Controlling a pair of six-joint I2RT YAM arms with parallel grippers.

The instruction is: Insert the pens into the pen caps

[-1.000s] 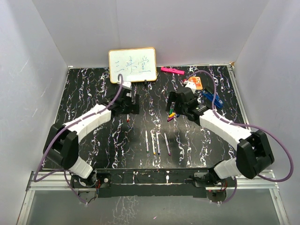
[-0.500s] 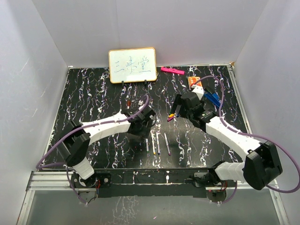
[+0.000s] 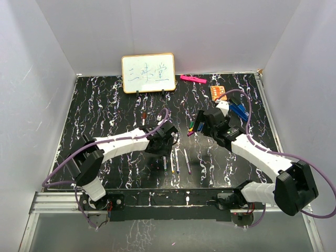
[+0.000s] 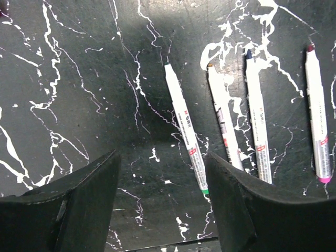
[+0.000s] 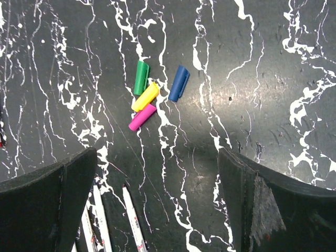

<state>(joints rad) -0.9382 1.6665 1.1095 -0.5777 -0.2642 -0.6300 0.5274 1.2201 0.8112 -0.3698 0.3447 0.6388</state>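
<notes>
Four white pens (image 4: 186, 131) lie side by side on the black marbled table (image 3: 105, 105), with green, yellow, blue and purple marks; they also show in the top view (image 3: 177, 163). My left gripper (image 4: 163, 205) is open and empty just above them, the green-marked pen nearest its right finger; in the top view it (image 3: 161, 142) hovers at their far ends. Green (image 5: 140, 77), yellow (image 5: 145, 96), magenta-purple (image 5: 142, 116) and blue (image 5: 179, 83) caps lie clustered. My right gripper (image 5: 157, 205) is open and empty, above the table just short of the caps, beside them in the top view (image 3: 201, 123).
A small whiteboard (image 3: 148, 73) stands at the back, with a pink marker (image 3: 192, 79) to its right. An orange card (image 3: 219, 93) and a blue clip-like object (image 3: 237, 110) lie at the back right. A small red-ended item (image 3: 144, 114) lies behind the left arm.
My left gripper has swung from near the whiteboard forward and right to above the pens, leaving the red-ended item behind. My right gripper has shifted only slightly by the caps.
</notes>
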